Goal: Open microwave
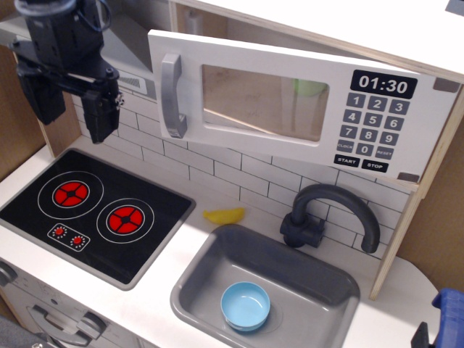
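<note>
Arm pose: the black robot arm comes down from the top left corner, wrist pointing downward, with the black claw [71, 107] hanging in front of the wooden side panel and white tiled back wall.
Claw state: its two dark fingers [98, 116] are spread apart with a clear gap between them, and they pinch nothing.
Task thing: the wide white wooden toy microwave [304, 109] sits to the right of the claw at about the same height; its door is swung partly out on the left, showing a dark gap along the top edge.
Handle: the grey vertical bar handle [172, 96] is on the door's left end, just right of the claw and apart from it.
Door face: flat and matte, with a clear rectangular window [262, 101], a black clock panel [384, 83] reading 01:30 and a dark grey keypad [370, 125] on the far right.
Inside: a green rounded object [310, 88] shows dimly through the window.
Below the claw: a glossy black stovetop [98, 212] with two red ring burners on the white surface [163, 250].
Lower right: a grey rectangular sink [268, 286] holding a light blue round bowl [245, 305], a dark curved faucet [330, 216], and a yellow flat piece [224, 215] by the wall.
Open room: free air lies between the claw and stovetop; the wood panel is close on its left.
</note>
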Controlling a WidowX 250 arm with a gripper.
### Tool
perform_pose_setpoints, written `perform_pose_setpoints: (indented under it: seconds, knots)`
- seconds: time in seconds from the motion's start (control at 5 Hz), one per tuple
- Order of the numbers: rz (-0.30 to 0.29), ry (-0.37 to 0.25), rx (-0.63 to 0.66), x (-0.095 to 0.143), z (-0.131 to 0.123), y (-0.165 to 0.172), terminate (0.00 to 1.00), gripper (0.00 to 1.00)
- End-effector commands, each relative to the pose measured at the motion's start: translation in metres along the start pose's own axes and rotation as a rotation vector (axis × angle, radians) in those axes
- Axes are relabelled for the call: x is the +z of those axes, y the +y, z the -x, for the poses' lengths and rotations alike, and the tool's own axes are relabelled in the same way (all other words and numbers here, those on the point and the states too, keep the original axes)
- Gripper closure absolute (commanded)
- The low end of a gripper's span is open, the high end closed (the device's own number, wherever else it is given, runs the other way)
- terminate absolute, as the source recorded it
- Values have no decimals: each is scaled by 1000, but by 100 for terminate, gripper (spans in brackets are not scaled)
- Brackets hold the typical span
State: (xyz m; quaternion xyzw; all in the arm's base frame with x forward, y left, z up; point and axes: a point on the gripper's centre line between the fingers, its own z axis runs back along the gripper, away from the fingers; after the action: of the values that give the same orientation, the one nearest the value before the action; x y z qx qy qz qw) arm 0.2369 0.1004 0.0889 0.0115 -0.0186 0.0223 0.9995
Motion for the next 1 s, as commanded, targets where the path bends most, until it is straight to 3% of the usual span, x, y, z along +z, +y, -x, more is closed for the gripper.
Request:
perform_pose_setpoints:
  seconds: [0.0,0.4,0.6,0.8]
  knots:
    - [-74,-77,243,6,-56,50,0,0]
    - [-47,-93,321,11,-99,44,0,0]
    - [-54,-118,279,5,-106,25,0,0]
    - [-11,-194,166,0,-107,-3,0,0]
